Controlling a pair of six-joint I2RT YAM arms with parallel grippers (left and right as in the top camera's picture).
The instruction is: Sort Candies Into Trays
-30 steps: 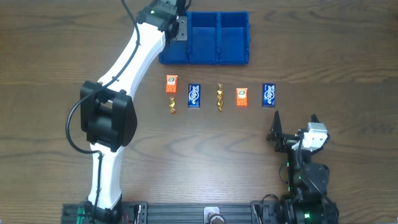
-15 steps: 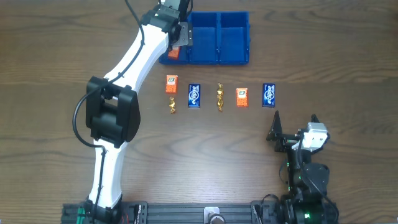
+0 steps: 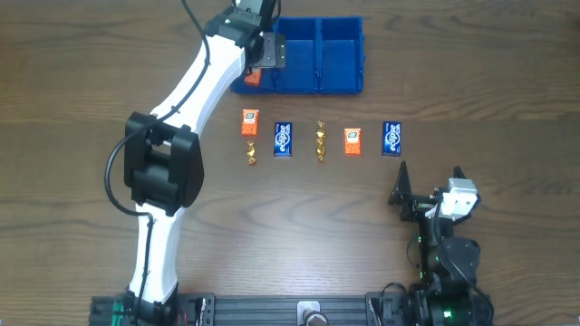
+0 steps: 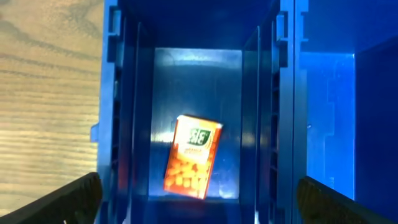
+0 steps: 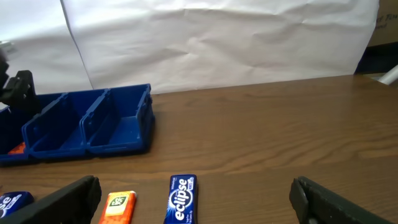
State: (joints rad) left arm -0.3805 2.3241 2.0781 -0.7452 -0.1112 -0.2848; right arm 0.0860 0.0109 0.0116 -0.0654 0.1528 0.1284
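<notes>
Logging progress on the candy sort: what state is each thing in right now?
Blue three-compartment plastic tray: left compartment holds one box, the others are empty.
Orange candy box in the tray: lying flat.
Two orange candy boxes on the table: flat, unsorted.
Two blue gum packs: flat, unsorted.
Two gold-wrapped candies: unsorted.
Left hand: open, empty, over the tray.
Right hand: open, empty.

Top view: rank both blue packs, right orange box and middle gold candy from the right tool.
1. Right blue pack, row's right end.
2. Right orange box, beside it.
3. Middle gold candy, row's centre.
4. Left blue pack, left of centre.
</notes>
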